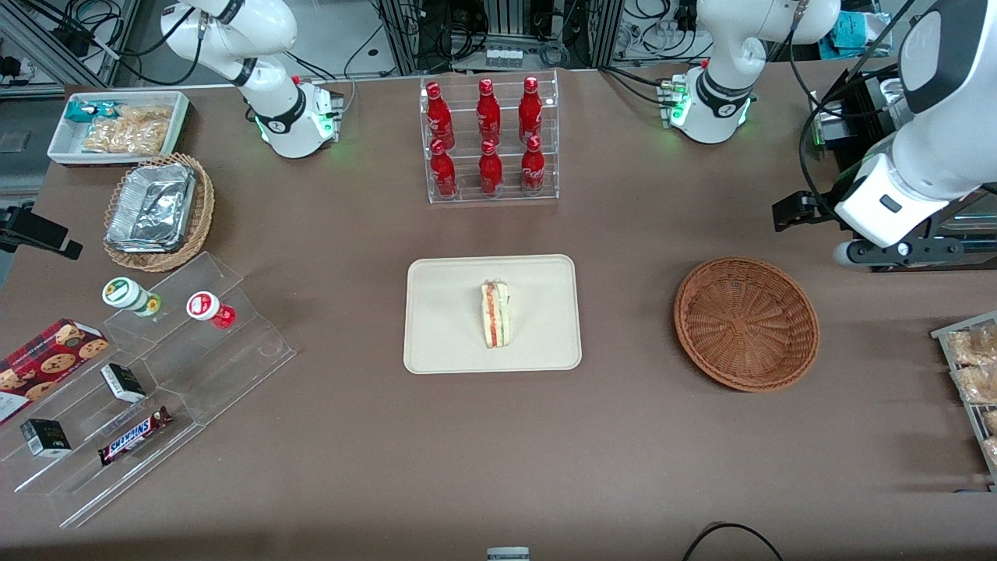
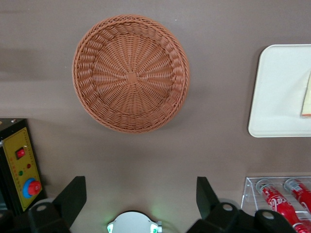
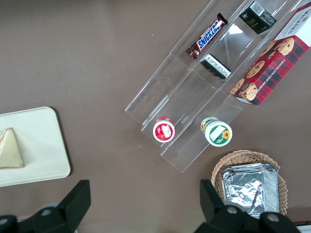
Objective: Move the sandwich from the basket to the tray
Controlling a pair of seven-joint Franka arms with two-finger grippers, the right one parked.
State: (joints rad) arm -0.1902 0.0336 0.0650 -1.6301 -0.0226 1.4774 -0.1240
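Note:
The sandwich (image 1: 494, 314) lies on the cream tray (image 1: 444, 312) in the middle of the table, its red and green filling edge showing. Only an edge of the sandwich (image 2: 307, 94) shows in the left wrist view, on the tray (image 2: 277, 92). The reddish-brown wicker basket (image 1: 746, 323) sits beside the tray, toward the working arm's end, with nothing in it. My gripper (image 2: 141, 194) hangs open and holding nothing, high above bare table, farther from the front camera than the basket (image 2: 130, 73) and apart from it.
A clear rack of red bottles (image 1: 489, 140) stands farther from the front camera than the tray. A yellow control box (image 2: 22, 165) is near the gripper. Acrylic steps with snacks (image 1: 156, 374), a foil-tray basket (image 1: 156, 210) and a white bin (image 1: 117, 125) lie toward the parked arm's end.

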